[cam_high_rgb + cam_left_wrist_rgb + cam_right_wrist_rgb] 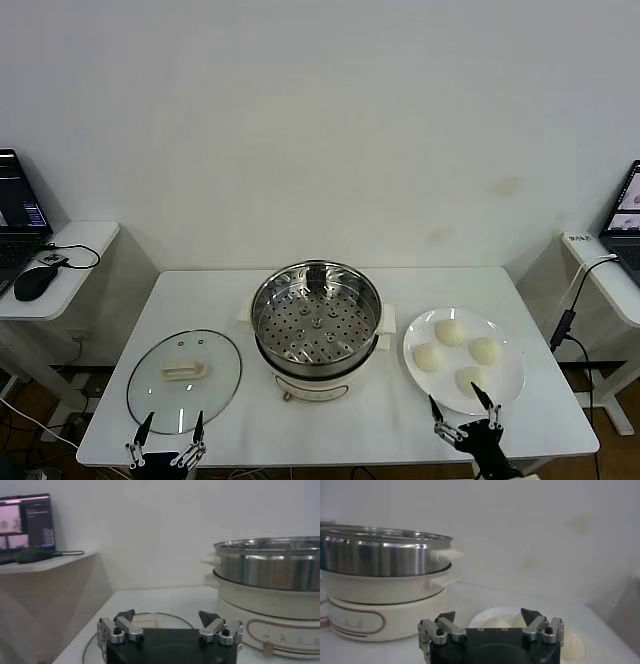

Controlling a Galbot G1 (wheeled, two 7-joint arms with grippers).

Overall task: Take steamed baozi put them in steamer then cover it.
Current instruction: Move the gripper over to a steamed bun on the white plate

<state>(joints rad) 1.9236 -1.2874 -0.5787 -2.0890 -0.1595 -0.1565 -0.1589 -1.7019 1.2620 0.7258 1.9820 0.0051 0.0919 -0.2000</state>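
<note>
The steel steamer [316, 322] with its perforated tray stands empty at the table's middle; it also shows in the left wrist view [270, 590] and the right wrist view [385, 580]. Four cream-white baozi [452, 333] lie on a white plate [505, 388] to its right, and they show in the right wrist view [495, 623]. The glass cover [185, 379] with its cream handle lies flat on the table to the left. My left gripper [171, 424] is open at the front edge by the cover. My right gripper [461, 405] is open at the front edge by the plate.
A side desk with a laptop and mouse [36, 282] stands to the left. Another desk with a laptop [622, 225] and a hanging cable stands to the right. A white wall is behind the table.
</note>
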